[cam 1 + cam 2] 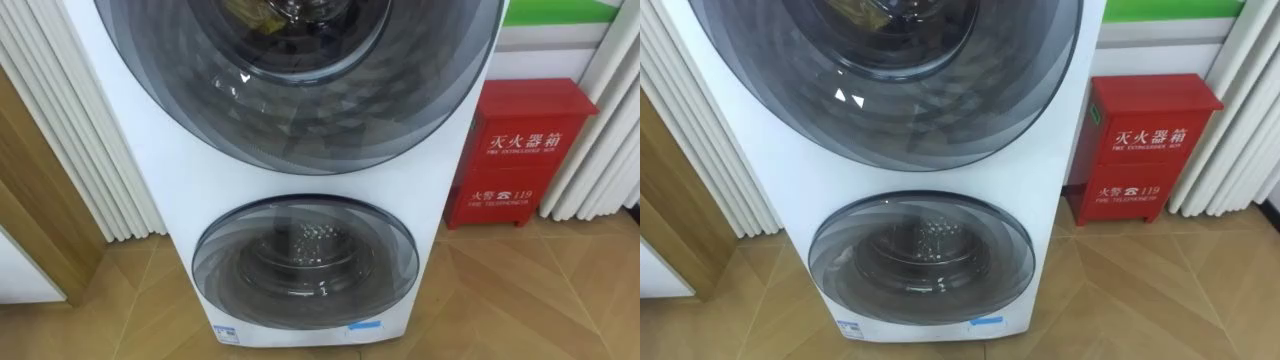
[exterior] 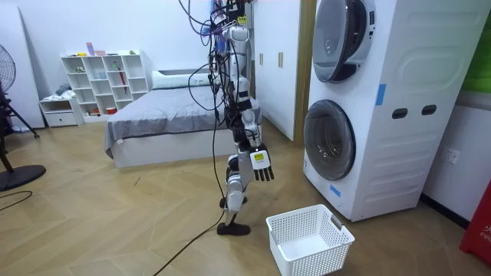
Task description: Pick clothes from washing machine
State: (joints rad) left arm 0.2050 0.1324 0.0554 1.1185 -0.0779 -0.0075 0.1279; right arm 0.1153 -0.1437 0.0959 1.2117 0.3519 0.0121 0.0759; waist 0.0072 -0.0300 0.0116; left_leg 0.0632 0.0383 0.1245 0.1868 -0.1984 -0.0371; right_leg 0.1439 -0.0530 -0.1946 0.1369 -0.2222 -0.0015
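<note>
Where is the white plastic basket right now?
In the room view, the basket sits on the floor at the bottom, in front of the lower washing machine, on the room view's right of the robot.

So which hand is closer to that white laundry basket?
Right, probably. Its right hand hangs open, higher than the laundry basket and to the room view's left of it; the left hand is on its body's far side.
</note>
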